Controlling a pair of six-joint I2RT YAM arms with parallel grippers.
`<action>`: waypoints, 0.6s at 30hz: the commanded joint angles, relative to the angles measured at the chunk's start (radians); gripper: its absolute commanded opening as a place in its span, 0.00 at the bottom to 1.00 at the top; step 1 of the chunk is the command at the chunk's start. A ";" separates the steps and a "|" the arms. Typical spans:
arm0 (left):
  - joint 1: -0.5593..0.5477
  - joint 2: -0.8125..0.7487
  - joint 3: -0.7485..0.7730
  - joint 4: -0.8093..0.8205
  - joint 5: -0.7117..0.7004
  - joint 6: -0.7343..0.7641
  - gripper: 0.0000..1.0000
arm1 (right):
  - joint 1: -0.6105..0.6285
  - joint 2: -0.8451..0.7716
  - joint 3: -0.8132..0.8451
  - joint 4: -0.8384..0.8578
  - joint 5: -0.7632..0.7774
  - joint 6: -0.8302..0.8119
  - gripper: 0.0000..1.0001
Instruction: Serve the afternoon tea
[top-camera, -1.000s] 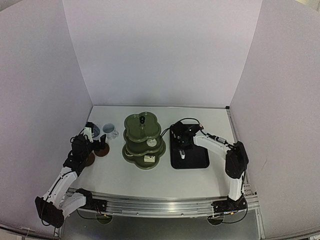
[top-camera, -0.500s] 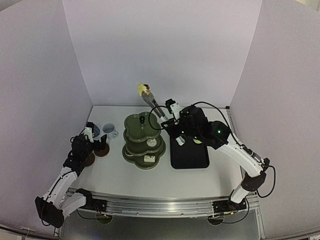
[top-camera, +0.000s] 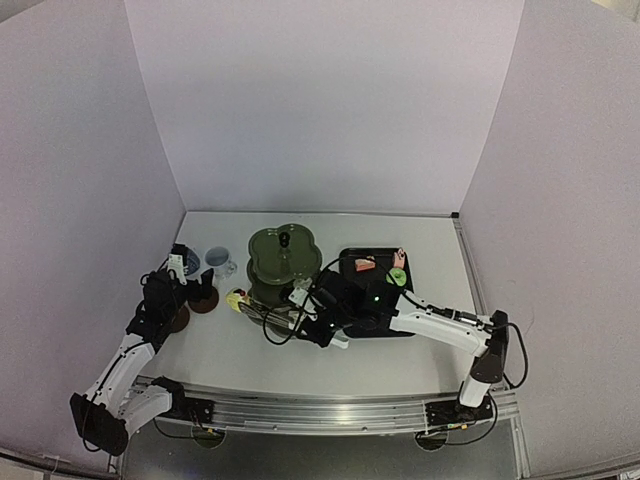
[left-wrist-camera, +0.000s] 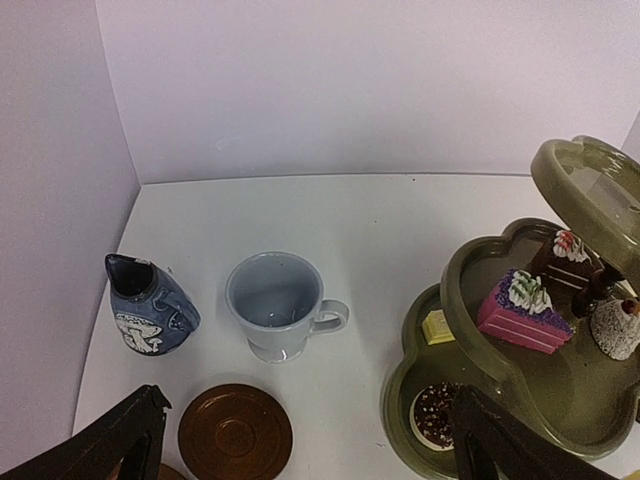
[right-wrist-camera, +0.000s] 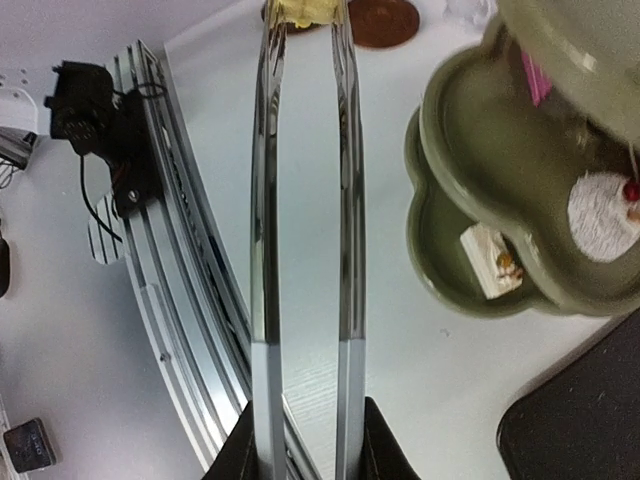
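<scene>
The olive-green three-tier stand (top-camera: 285, 268) stands mid-table with cakes on its tiers: a pink slice (left-wrist-camera: 522, 312), a chocolate doughnut (left-wrist-camera: 434, 415) and a white square cake (right-wrist-camera: 492, 258). My right gripper (top-camera: 322, 322) is shut on the metal tongs (right-wrist-camera: 305, 200). Their tips pinch a yellow cake (top-camera: 237, 299) low beside the stand's bottom tier, on its left. My left gripper (left-wrist-camera: 300, 462) hangs open over a brown coaster (left-wrist-camera: 235, 435). A pale blue cup (left-wrist-camera: 278, 305) and a dark blue patterned jug (left-wrist-camera: 148, 305) stand behind the coaster.
The black tray (top-camera: 385, 318) lies right of the stand with a few cakes (top-camera: 398, 275) at its far end. A second coaster (top-camera: 180, 318) sits under the left arm. White walls close in the table on three sides; a metal rail (right-wrist-camera: 170, 250) runs along the near edge.
The right arm lifted the tongs with the yellow cake from the tray, swung high behind the stand, then came down to its front left. The left arm has not moved.
</scene>
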 joint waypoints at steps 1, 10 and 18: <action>0.004 0.002 0.011 0.034 -0.009 -0.014 0.99 | -0.001 -0.092 -0.064 -0.006 -0.016 0.068 0.00; 0.004 0.001 0.013 0.027 -0.006 -0.002 1.00 | -0.001 -0.058 -0.040 -0.082 0.209 0.066 0.00; 0.004 0.004 0.009 0.035 -0.003 -0.004 1.00 | -0.004 -0.063 -0.045 -0.109 0.337 0.112 0.00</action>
